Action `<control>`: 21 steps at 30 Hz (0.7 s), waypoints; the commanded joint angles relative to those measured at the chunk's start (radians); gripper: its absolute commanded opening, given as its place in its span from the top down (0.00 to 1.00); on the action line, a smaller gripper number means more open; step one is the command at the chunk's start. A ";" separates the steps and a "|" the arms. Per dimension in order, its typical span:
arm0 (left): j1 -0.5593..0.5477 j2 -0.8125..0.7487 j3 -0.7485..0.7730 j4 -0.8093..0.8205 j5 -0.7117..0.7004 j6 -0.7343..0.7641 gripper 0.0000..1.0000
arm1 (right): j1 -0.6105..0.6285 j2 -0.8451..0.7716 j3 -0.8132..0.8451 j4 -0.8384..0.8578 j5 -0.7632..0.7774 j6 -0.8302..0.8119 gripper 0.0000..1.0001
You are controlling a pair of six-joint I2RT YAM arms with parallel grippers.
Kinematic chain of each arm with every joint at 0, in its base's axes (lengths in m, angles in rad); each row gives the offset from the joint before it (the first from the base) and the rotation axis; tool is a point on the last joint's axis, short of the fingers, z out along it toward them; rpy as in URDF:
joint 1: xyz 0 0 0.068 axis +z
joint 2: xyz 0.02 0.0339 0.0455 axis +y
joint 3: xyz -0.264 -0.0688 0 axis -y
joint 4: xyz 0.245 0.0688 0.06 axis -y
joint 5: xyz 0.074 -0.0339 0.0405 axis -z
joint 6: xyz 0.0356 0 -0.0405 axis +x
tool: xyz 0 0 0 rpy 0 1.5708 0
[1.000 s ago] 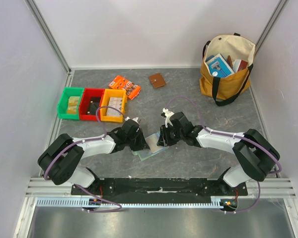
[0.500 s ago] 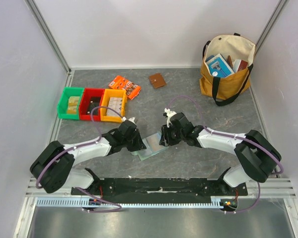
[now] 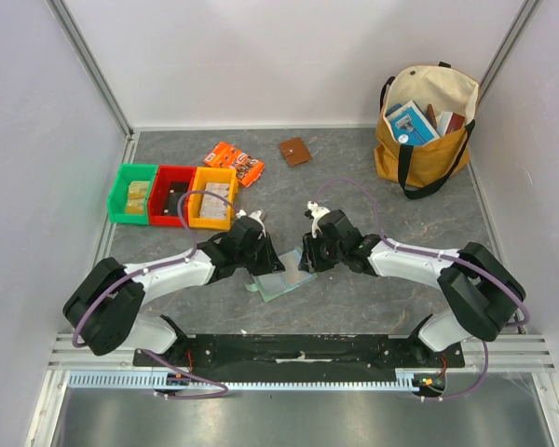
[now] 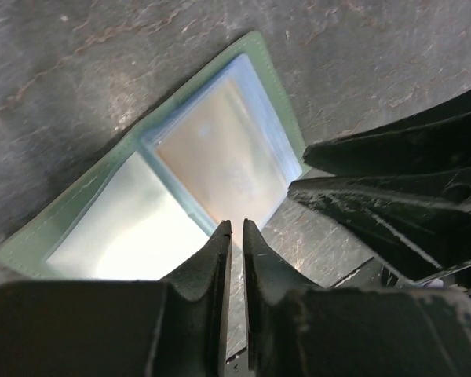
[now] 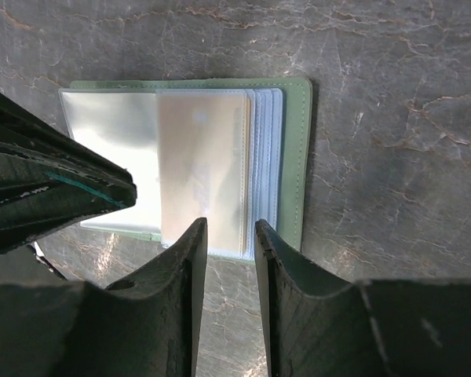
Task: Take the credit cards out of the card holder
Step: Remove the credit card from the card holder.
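- Step in hand, as I judge it: the holder (image 3: 281, 279) lies open with both grippers at it, ready to work a card out. No card is out yet.
- The holder lies flat on the table (image 5: 392, 94), near centre, between the 2 grippers. It has a pale green border and a stack of clear sleeves, their edges stepped along 1 side.
- 1 tan card (image 5: 200, 173) shows inside the top sleeve. I cannot tell whether there are more.
- Left gripper (image 4: 235, 232), at the holder's left side: fingers almost together, only a thin slit between them. Whether they pinch the sleeve I cannot tell.
- Right gripper (image 5: 229, 236), at its right side: fingers apart, tips over the sleeve's edge, nothing clamped.
- The next move calls for pinning the holder while nipping the card's edge and sliding it out.
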 commanded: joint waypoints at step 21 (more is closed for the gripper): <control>-0.030 0.146 -0.029 0.017 -0.072 -0.014 0.83 | 0.003 0.066 0.014 0.080 -0.088 0.001 0.64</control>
